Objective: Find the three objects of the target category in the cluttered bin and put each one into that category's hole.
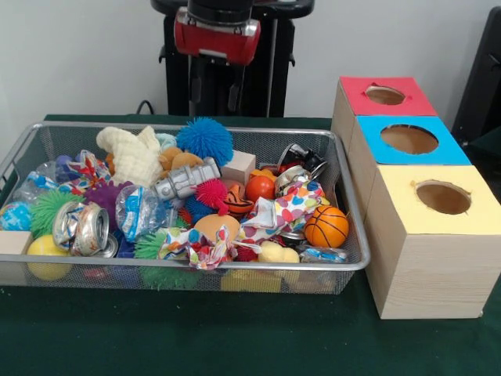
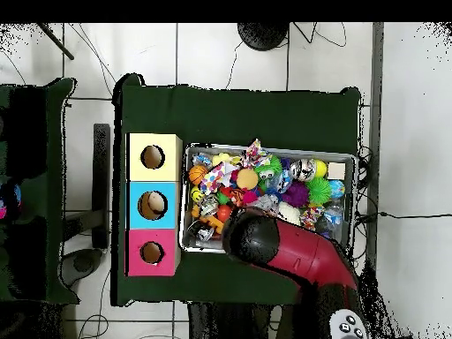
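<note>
Gripper hangs behind the bin; it's wide open. Bottle sits inside, so sorting looks barely started.

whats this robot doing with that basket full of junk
A Sawyer arm hangs over the far edge of a wire mesh bin crammed with toys, balls, crushed cans and paper wads. Nothing is being handled; the gripper itself can be made out. A crumpled see-through bottle with a blue-white label lies among the clutter, and another bottle sits at the bin's end. Beside the bin stand three wooden boxes with holes on top: red, blue and yellow.
</note>
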`<state>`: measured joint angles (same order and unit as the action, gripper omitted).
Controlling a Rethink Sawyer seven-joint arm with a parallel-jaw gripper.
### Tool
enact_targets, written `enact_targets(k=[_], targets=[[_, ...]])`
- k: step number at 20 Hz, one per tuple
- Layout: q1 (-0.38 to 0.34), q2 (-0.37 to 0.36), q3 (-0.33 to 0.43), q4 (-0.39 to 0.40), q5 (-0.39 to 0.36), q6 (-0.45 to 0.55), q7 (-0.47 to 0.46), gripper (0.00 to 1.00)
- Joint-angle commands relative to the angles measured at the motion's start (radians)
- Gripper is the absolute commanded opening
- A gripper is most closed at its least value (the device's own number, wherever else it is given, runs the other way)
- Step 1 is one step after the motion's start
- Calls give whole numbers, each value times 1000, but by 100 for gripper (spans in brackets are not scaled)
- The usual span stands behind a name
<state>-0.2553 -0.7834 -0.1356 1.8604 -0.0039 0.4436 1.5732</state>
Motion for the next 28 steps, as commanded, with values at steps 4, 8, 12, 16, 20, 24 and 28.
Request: enact_targets(k=[4, 8, 12, 16, 20, 24, 28], targets=[[-6, 176, 57, -52, -41, -175, 121, 100], [-48, 182, 83, -79, -57, -221, 73, 100], [-70, 177, 86, -89, -70, -278, 80, 100], [-86, 201, 79, -79, -77, -317, 106, 100], [-84, 219, 49, -69, -56, -326, 141, 100], [-89, 263, 31, -60, -22, -335, 178, 100], [-114, 324, 50, -46, -11, -390, 200, 100]])
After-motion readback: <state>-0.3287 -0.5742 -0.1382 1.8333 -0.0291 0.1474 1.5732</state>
